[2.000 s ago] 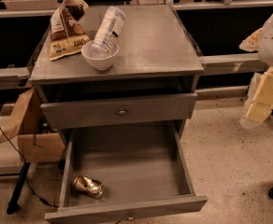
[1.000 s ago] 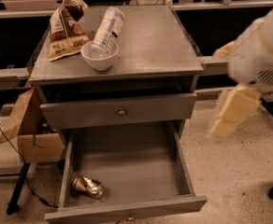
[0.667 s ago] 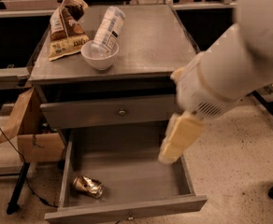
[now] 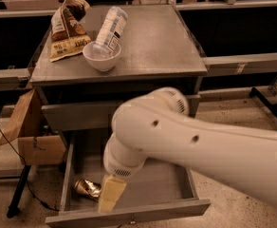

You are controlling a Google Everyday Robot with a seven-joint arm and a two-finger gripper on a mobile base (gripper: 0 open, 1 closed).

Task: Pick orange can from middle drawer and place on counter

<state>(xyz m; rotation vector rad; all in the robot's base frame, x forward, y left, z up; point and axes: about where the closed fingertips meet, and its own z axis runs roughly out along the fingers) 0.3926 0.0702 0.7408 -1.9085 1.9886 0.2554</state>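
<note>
Nearest stands the one open middle drawer (image 4: 129,215), pulled out. Its small knob sits at the bottom edge of the front wall and is partly cut off. Inside the drawer, at its front left, lies the single orange can (image 4: 86,188) on its side on the bare floor.

Just right of the can, still inside the drawer, hangs the one pincer (image 4: 111,195), a cream piece pointing down toward the floor. I cannot tell whether it is wide or narrow, nor whether it touches the can or only stands beside it.

One thick white arm (image 4: 186,141) reaches in from the right, where it is cut off. It covers most of the drawer's floor and its back. Directly above the drawer is one closed drawer front (image 4: 77,115), its right half and knob hidden by the arm. Left of the drawer, on the ground, stands one cardboard box (image 4: 34,141).

Above and behind the drawer is the desk (image 4: 162,42), bearing three things on its left part: one white bowl (image 4: 101,56), one clear plastic bottle (image 4: 111,30) lying with its neck in the bowl, and one crumpled snack bag (image 4: 67,27).

Against the frame shortly before, the pincer has come down and leftward from over the drawer's right middle. The can and the desk's things lie as they did.
</note>
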